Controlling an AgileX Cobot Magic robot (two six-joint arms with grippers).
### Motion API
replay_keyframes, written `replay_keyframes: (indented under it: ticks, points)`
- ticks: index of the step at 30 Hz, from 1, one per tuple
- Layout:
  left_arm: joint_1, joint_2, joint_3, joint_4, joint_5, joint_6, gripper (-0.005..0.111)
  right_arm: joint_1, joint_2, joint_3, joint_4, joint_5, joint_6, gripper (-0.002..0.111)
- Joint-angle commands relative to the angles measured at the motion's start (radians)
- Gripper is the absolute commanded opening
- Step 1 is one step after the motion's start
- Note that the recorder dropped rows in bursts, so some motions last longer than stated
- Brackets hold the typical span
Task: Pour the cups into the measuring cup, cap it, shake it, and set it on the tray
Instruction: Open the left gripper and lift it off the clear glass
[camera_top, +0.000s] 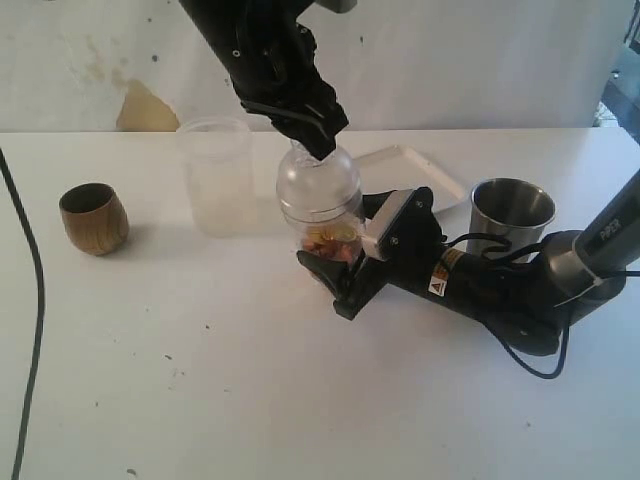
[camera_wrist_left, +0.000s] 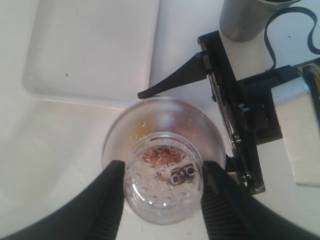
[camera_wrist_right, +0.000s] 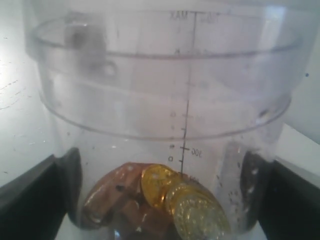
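Observation:
The clear measuring cup (camera_top: 326, 238) (camera_wrist_right: 186, 125) stands mid-table with gold coins and brown pieces (camera_wrist_right: 165, 200) at its bottom. A clear domed cap (camera_top: 318, 182) (camera_wrist_left: 162, 145) sits on top of it. My left gripper (camera_top: 316, 150) (camera_wrist_left: 162, 179) comes down from above, shut on the cap's narrow top. My right gripper (camera_top: 336, 264) (camera_wrist_right: 162, 180) is held low above the table, shut on the measuring cup's base. The wooden cup (camera_top: 94, 218) stands upright at the left. At the right stands the steel tumbler (camera_top: 511, 215) (camera_wrist_left: 245, 20). The white tray (camera_top: 425, 172) (camera_wrist_left: 90, 45) lies just behind the measuring cup.
A wider frosted cup (camera_top: 215, 175) stands behind and left of the measuring cup. A black cable (camera_top: 35, 300) runs down the table's left side. My right arm reaches across the table in front of the steel tumbler.

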Motion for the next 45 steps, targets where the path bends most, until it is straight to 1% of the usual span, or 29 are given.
replay_keyframes:
  ticks: [1, 11, 16, 19, 23, 30, 32, 33, 35, 38, 40, 43, 45]
  points:
    - [0.006, -0.001, 0.030, -0.022, -0.014, 0.006, 0.000, 0.000, 0.004, 0.001, -0.005, 0.028, -0.013, 0.000]
    - [0.003, 0.021, 0.050, -0.071, -0.014, 0.017, 0.000, 0.000, 0.004, 0.001, -0.008, 0.001, 0.009, 0.000]
    - [0.003, 0.053, 0.055, -0.047, -0.014, 0.021, 0.000, 0.000, 0.004, 0.001, -0.011, -0.008, 0.026, 0.000]
    - [-0.008, 0.053, 0.055, -0.043, -0.014, 0.023, 0.000, 0.000, 0.004, 0.001, -0.009, -0.019, 0.042, 0.000]
    - [-0.026, 0.071, 0.057, 0.029, -0.014, 0.020, 0.000, 0.000, 0.004, 0.001, -0.009, -0.019, 0.042, 0.000]
    - [-0.024, 0.094, 0.057, 0.015, -0.014, 0.020, 0.000, 0.000, 0.004, 0.001, -0.005, -0.019, 0.098, 0.000]
    - [-0.024, 0.092, 0.057, 0.019, -0.014, 0.020, 0.003, 0.000, 0.004, 0.001, -0.005, -0.019, 0.098, 0.000]
    - [-0.024, 0.088, 0.057, 0.019, -0.014, 0.020, 0.008, 0.000, 0.004, 0.001, -0.005, -0.019, 0.098, 0.000]
    - [-0.024, 0.076, 0.050, 0.027, -0.014, 0.020, 0.023, 0.000, 0.004, 0.001, -0.005, -0.019, 0.098, 0.000]
    - [-0.024, 0.067, 0.031, 0.034, -0.014, 0.020, 0.052, 0.000, 0.004, 0.001, -0.005, -0.019, 0.100, 0.000]
    - [-0.024, 0.065, 0.020, 0.045, -0.014, 0.020, 0.076, 0.000, 0.004, 0.001, -0.005, -0.019, 0.100, 0.000]
    - [-0.024, 0.063, 0.007, 0.064, -0.014, 0.020, 0.104, 0.000, 0.004, 0.001, -0.003, -0.019, 0.102, 0.000]
    - [-0.024, 0.063, 0.007, 0.066, -0.014, 0.018, 0.105, 0.000, 0.004, 0.001, 0.000, -0.019, 0.105, 0.000]
